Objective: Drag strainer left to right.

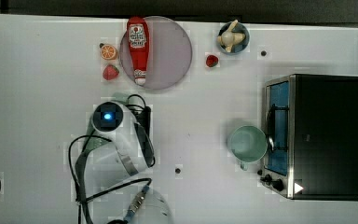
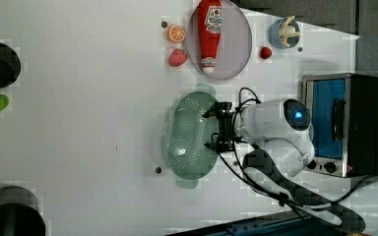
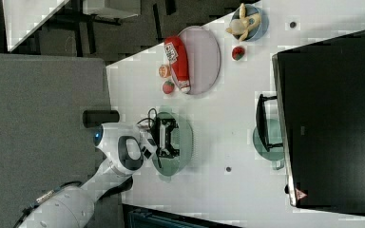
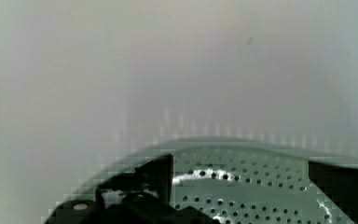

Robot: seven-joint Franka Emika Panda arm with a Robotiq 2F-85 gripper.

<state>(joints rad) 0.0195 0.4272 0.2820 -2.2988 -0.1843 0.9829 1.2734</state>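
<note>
The claw (image 2: 215, 129) is standing wide open, holding nothing, with its two black fingers (image 4: 156, 175) spread apart over the strainer (image 2: 189, 135). In the wrist view the holed basin is lying between and below the fingers; whether they are touching it I cannot tell. In the left view the strainer is sitting on the white surface (image 2: 88, 123) just at 9 o'clock of the claw, long axis running 12 to 6, with the arm (image 2: 275, 123) reaching in from 3 o'clock. In the right view the claw (image 3: 167, 137) is hanging over the strainer (image 3: 183, 142), the arm coming from 9 o'clock.

Farther out, in the top view, a mint cup (image 1: 247, 143) is resting at 3 o'clock of the arm (image 1: 116, 135), right against the door of a toaster oven (image 1: 321, 135). At 12 o'clock of the arm a ketchup bottle (image 1: 138, 46) is lying on a grey plate (image 1: 172, 56), with an orange slice (image 1: 108, 52) and a strawberry (image 1: 111, 72) just at 9 o'clock of the plate. A second strawberry (image 1: 212, 60) is sitting at 3 o'clock of the plate, near a blue bowl (image 1: 242, 44) holding a banana (image 1: 230, 37).
</note>
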